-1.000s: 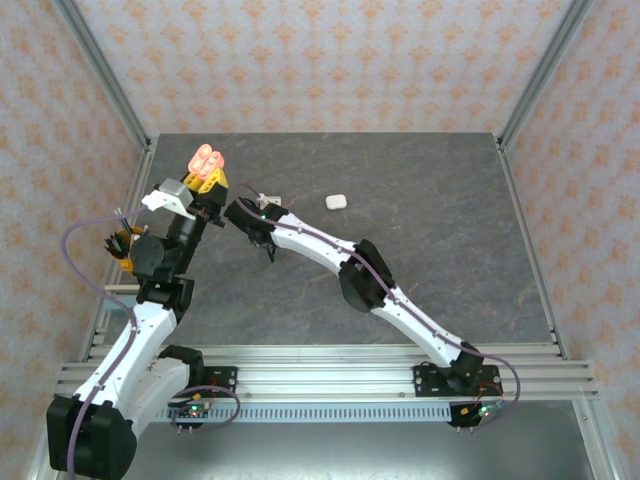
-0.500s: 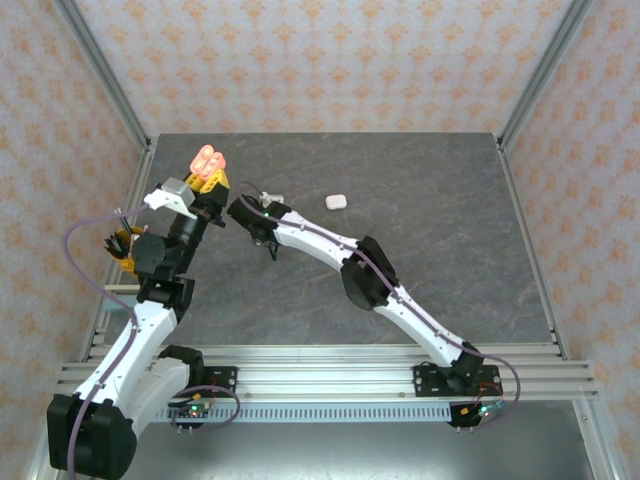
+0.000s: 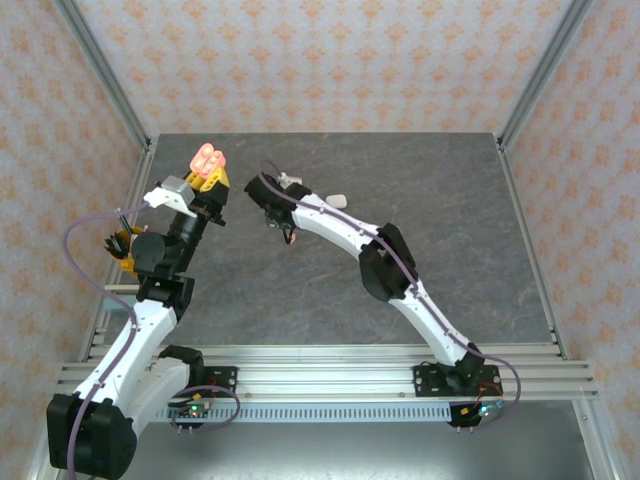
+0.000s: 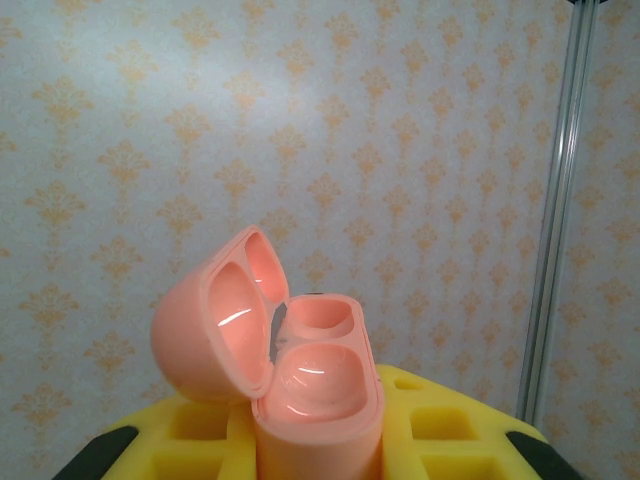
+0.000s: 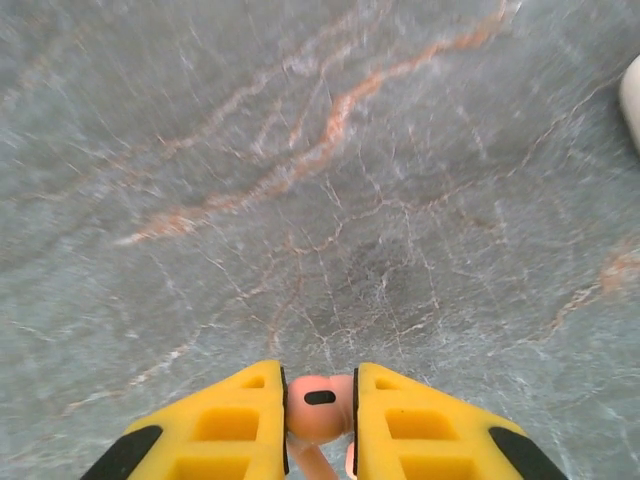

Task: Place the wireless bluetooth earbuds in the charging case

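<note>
Right wrist view: the right tool [image 5: 320, 382] is narrowed onto a salmon-pink earbud [image 5: 318, 405]. Both yellow fingers [image 5: 230, 425] press its bulb, and the stem trails down out of frame. Below it lies the grey surface [image 5: 300, 180], with the edge of a white case [image 5: 632, 95] at the far right. The earbud hangs clear of the surface, with another pink earbud showing close beside it.

On the left wrist camera, the left tool [image 4: 318, 425] is clamped on the base of a pink charging case [image 4: 320, 370], held upright with its lid swung open to the left. Both wells look empty, though glare on the glossy plastic makes that hard to swear to.

From above, the left tool [image 3: 205, 182] holds the pink charging case [image 3: 207, 158] high near the far left of the surface [image 3: 430, 240]. The right arm reaches just beside it, partly covering the white case [image 3: 338, 200].

My judgement is that the earbud is picked and now needs carrying to the open case. The pinch is small and on a rounded bulb, so the earbud could twist or pop out in transit. If the stem arrives tilted, it may jam on the well's rim instead of sliding in. A hard push could shove the case in the left tool's grip or knock the lid shut — and the wrong well would refuse the earbud altogether.
</note>
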You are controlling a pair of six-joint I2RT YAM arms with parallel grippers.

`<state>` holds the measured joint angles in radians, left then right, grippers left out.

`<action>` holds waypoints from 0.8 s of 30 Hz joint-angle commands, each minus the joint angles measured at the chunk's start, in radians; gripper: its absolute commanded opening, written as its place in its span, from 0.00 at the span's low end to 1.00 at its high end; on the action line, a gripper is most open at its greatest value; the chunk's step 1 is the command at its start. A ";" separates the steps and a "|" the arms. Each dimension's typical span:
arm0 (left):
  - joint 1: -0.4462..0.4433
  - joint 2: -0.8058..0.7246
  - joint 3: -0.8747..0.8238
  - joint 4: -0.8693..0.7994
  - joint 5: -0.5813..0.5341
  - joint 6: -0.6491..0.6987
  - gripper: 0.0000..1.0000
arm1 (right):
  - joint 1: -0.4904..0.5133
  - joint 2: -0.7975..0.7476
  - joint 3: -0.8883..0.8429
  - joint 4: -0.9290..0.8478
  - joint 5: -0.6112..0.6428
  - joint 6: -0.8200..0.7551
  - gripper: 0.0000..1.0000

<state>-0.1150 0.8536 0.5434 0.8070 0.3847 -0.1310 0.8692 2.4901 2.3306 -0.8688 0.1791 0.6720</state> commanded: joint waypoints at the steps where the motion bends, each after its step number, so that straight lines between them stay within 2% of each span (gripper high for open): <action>1: 0.008 -0.008 0.041 -0.010 0.005 0.005 0.00 | -0.010 -0.100 -0.032 0.033 0.054 -0.008 0.18; 14: 0.007 -0.028 0.038 -0.084 0.044 0.026 0.00 | -0.058 -0.390 -0.291 0.150 0.134 -0.109 0.18; 24: -0.003 -0.018 0.027 -0.144 0.085 0.023 0.00 | -0.065 -0.665 -0.498 0.293 0.134 -0.169 0.17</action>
<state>-0.1162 0.8440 0.5472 0.6788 0.4374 -0.1299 0.8040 1.9095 1.8683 -0.6476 0.2832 0.5381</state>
